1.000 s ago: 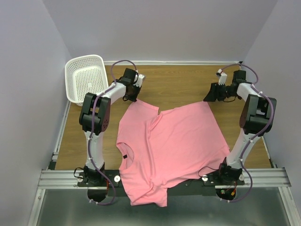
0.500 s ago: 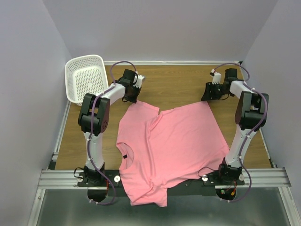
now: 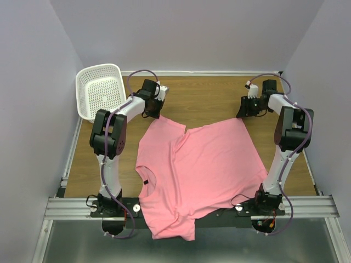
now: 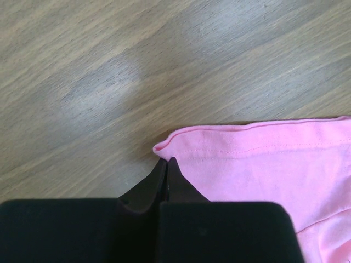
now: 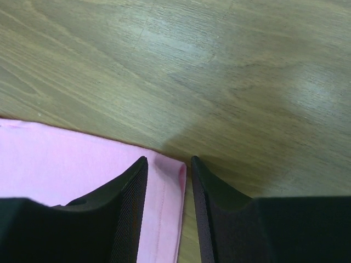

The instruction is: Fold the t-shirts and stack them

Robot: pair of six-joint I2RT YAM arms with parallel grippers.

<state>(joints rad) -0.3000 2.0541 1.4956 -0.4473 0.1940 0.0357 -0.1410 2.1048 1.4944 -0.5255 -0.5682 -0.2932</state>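
Left gripper [image 4: 166, 160] clenched tight at t-shirt [image 3: 203, 164] hem corner; right gripper [image 5: 168, 160] jaws apart, straddling another corner. We see it spread on table [image 3: 214, 93], outside white basket [image 3: 104, 93] at far left.

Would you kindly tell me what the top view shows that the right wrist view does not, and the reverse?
Only the top view shows the whole t-shirt, the basket and the left arm. Only the right wrist view shows the shirt's corner lying between the right gripper's open fingers. Both show pink fabric on the wooden table.
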